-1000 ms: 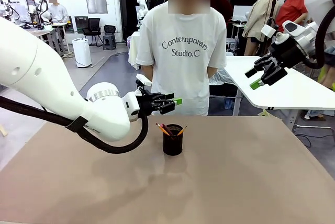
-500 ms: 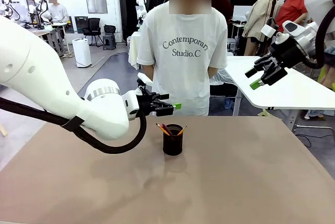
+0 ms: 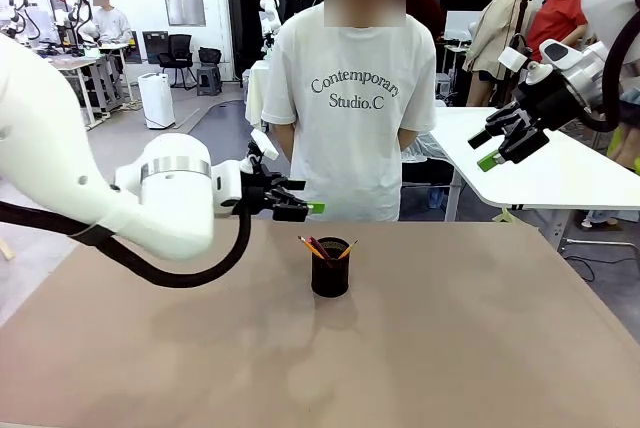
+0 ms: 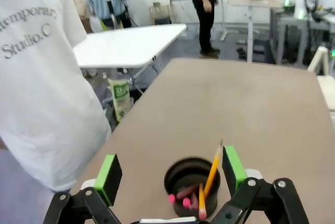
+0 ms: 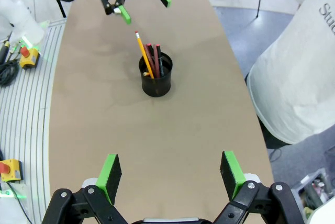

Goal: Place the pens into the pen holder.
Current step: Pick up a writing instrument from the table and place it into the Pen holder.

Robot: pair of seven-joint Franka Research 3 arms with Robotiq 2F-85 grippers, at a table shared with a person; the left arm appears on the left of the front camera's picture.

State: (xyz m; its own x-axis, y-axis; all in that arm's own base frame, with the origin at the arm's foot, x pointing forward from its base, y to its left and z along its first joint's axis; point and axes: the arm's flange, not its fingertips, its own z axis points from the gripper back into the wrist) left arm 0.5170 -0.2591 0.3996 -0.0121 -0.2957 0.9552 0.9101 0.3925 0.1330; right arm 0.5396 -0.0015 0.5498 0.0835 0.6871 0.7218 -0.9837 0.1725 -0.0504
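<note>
The pens [image 5: 151, 59] stand upright in the pen holder [image 3: 330, 268], just below and ahead of the left end effector [image 3: 296, 199], the nearer one. It is spread wide and empty. The right end effector [image 3: 505, 143], also open and empty, hangs well apart above the counter [image 3: 480, 328].

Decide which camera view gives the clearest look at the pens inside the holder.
The right wrist view: it looks down on the pens leaning in the pen holder. The left wrist view is blurry, with the yellow pencil clearest. The front view shows small tips.

table [image 3: 480, 328]: tan, smooth | on it: pen holder [image 3: 331, 266], standing upright mid-table
</note>
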